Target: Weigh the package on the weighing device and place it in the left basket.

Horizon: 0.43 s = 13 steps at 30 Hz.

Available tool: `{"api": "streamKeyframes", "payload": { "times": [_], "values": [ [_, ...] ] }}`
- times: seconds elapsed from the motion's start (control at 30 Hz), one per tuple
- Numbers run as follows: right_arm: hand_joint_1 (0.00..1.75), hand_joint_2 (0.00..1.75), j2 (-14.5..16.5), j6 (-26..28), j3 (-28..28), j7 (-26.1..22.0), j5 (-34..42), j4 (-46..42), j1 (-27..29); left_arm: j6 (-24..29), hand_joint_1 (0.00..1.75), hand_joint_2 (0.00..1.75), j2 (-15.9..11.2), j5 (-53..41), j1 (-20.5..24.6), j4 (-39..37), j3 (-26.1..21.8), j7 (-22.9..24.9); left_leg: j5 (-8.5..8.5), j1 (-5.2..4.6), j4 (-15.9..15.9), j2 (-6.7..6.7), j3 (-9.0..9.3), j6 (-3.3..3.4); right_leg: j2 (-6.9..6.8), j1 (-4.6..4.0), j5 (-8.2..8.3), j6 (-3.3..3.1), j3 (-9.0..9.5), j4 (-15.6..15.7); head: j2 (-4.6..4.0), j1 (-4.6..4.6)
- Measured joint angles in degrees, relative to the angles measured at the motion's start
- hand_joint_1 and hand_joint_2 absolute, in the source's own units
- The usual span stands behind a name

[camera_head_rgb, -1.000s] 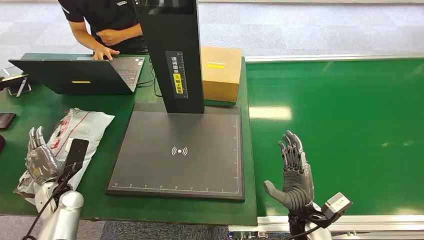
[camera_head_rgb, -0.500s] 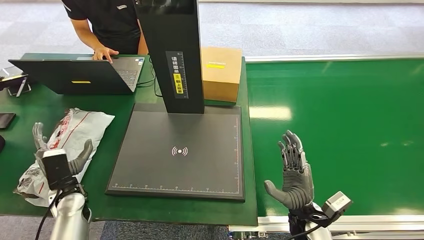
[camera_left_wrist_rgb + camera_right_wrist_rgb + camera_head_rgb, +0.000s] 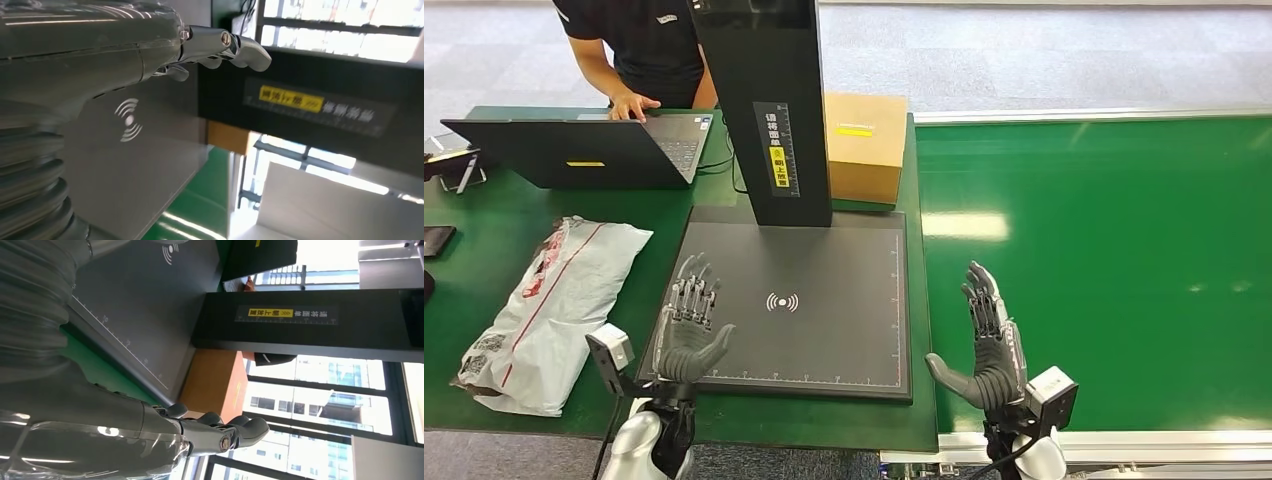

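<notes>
Two hands are up and holding nothing, so the job in hand looks like fetching the package (image 3: pixel 552 312), a white plastic mailer lying on the green table left of the weighing device (image 3: pixel 784 305). From the head view, the left hand (image 3: pixel 690 330) hovers over the near left corner of the scale's dark platform, fingers spread and pointing away from the robot, thumb out to the side. The package sits just beside that corner, untouched. To do this well I'd say the left hand should swing left and come down flat on the soft bag, taking it near the middle so it doesn't droop. The right hand (image 3: pixel 986 345) stands upright over the green belt (image 3: pixel 1124 250), palm turned inward, fingers apart.

In the left wrist view, the left hand's fingers (image 3: pixel 235 47) reach out above the platform's wireless mark, gripping nothing.

In the right wrist view, the right hand's fingers (image 3: pixel 225 432) lie extended and loosely together, facing the scale's black column (image 3: pixel 300 320) and a cardboard box (image 3: pixel 215 380).
</notes>
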<state>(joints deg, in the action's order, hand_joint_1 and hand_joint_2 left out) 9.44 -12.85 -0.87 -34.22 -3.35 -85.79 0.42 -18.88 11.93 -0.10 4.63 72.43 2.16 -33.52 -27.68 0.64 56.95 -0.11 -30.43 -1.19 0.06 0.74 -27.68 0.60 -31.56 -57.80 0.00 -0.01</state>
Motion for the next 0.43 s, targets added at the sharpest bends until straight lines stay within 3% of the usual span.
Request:
{"api": "streamKeyframes", "payload": {
  "times": [0.43],
  "values": [
    [0.00,1.75,0.02,-0.83,-0.02,-0.77,0.07,0.83,0.27,0.00,0.00,1.75,-0.32,-2.93,-1.02,-0.27,2.43,0.51,0.01,0.00,-0.03,-0.01,-0.02,-0.01,0.00,-0.01,0.00,-0.01,0.00,-0.02,0.00,0.01]
  ]
}}
